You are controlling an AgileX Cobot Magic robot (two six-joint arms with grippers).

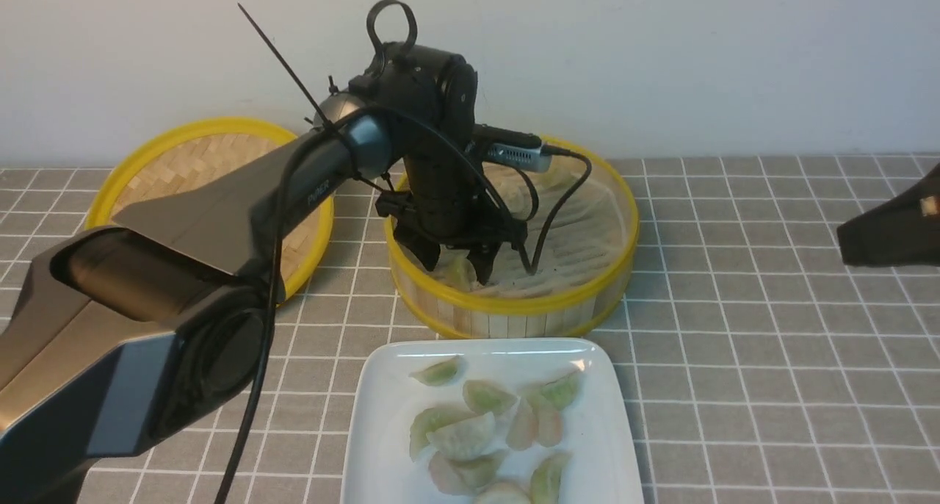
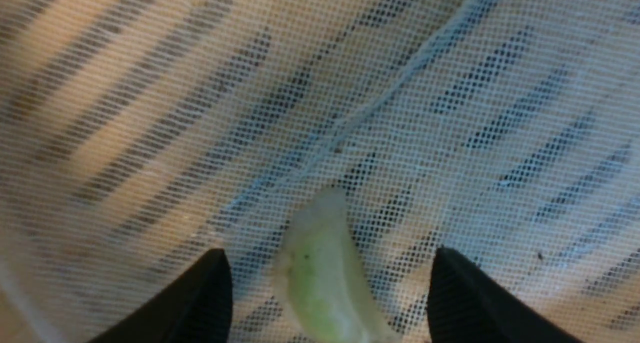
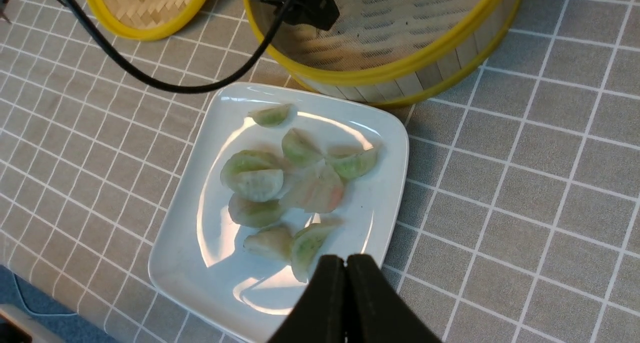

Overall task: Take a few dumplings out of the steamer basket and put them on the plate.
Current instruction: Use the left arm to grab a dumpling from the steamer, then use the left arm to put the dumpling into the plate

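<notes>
Now, pale green dumpling (image 2: 320,278): on the mesh liner (image 2: 450,108) inside the steamer basket (image 1: 514,307).
Left pincer (image 1: 455,267): down in the basket, fingers spread, straddling that dumpling with gaps either side.
Plate (image 1: 374,416): on the worktop (image 1: 734,342) just before the basket, carrying a cluster of dumplings (image 1: 463,434).
Right pincer (image 3: 346,260): fingers pressed together, empty, well right of the basket.

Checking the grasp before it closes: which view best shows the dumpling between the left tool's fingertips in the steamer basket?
Left wrist view: the pale green dumpling sits large inside the open left tool, touching neither fingertip. Front view shows only a sliver past the tool. Right wrist view hides it behind the tool.
</notes>
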